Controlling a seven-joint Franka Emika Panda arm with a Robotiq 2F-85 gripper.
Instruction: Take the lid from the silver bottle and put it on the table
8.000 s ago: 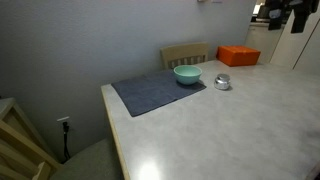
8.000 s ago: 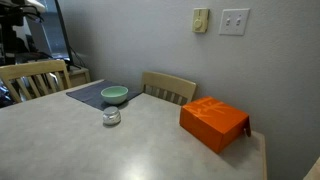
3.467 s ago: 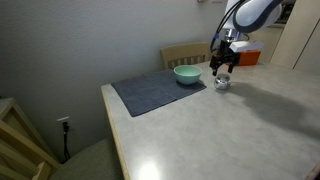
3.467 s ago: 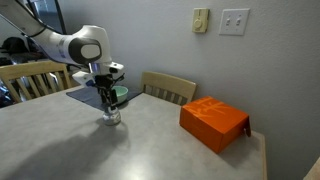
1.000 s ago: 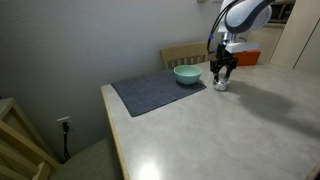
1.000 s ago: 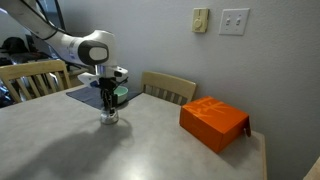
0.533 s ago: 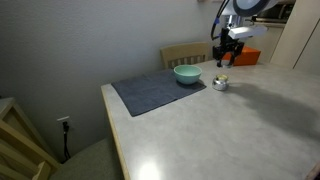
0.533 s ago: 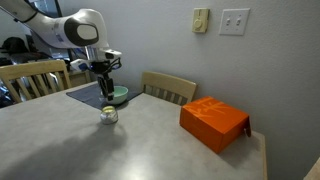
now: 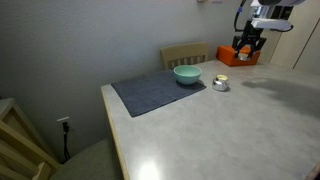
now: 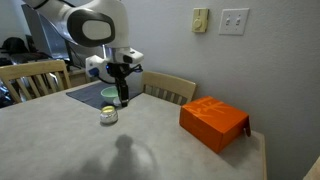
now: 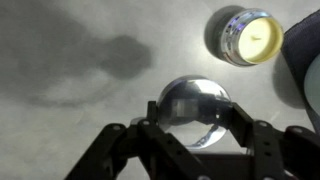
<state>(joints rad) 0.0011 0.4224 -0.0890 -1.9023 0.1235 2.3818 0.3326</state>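
In the wrist view the round shiny silver lid [image 11: 193, 100] sits between my gripper's [image 11: 195, 118] two dark fingers, which are shut on it, high above the pale table [image 11: 80, 120]. The silver bottle [image 11: 247, 35] stands uncovered below, yellowish inside. In both exterior views the bottle [image 9: 220, 83] [image 10: 109, 115] rests on the table [image 9: 230, 130] beside the teal bowl [image 9: 187, 74], with the gripper [image 9: 245, 47] [image 10: 121, 97] raised above and to one side of it.
A dark grey mat [image 9: 158, 93] lies under the teal bowl [image 10: 112, 96]. An orange box [image 9: 238, 56] [image 10: 213, 122] stands near the table's far edge. A wooden chair back [image 9: 186, 53] rises behind the table.
The gripper has lifted off the bottle with the lid in its fingers and moved up and sideways. The bottle stays in place, now uncovered.
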